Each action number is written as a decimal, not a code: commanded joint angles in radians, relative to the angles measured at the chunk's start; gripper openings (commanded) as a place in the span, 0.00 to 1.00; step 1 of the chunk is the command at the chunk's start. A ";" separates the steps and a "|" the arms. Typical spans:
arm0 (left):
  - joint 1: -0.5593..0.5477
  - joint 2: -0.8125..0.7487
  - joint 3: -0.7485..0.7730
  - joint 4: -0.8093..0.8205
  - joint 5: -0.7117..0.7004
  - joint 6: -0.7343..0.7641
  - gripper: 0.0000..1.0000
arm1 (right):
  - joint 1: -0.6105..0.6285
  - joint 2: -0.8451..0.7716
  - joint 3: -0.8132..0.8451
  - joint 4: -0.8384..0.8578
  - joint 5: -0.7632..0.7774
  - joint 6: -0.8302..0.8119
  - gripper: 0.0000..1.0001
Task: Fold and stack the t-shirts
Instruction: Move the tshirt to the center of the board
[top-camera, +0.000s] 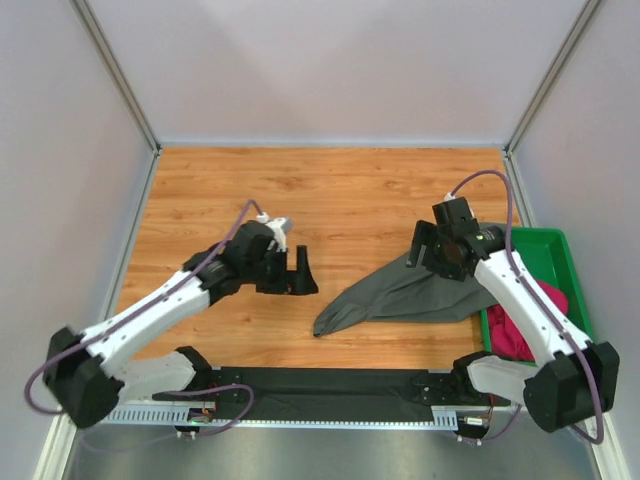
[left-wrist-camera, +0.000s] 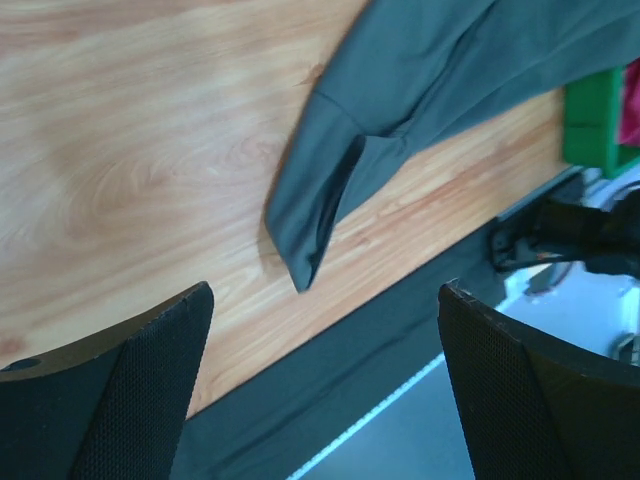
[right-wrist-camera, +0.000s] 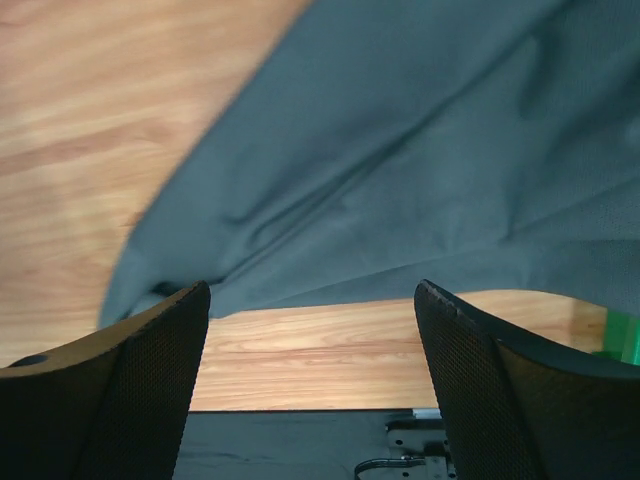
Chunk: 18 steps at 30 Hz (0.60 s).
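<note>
Grey t-shirt (top-camera: 400, 293) lay unfolded and rumpled on the right side of the wooden table (top-camera: 330, 190), its right end reaching the green tray (top-camera: 550, 255). Pink t-shirt (top-camera: 515, 328) sat bunched in the tray's near part. Right end effector (top-camera: 422, 248) was over the grey one's far edge, fingers spread, gripping nothing. Left end effector (top-camera: 298, 272) was spread wide too, empty, above bare table left of the shirt's tip.
</note>
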 joint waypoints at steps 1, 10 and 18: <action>-0.075 0.201 0.065 0.151 -0.112 0.036 1.00 | -0.039 0.075 -0.051 0.034 0.022 -0.008 0.84; -0.191 0.632 0.194 0.132 -0.097 0.044 0.99 | -0.126 0.337 -0.016 0.158 0.016 -0.014 0.84; -0.220 0.788 0.221 0.166 0.055 0.002 0.69 | -0.158 0.405 -0.034 0.177 0.016 0.011 0.84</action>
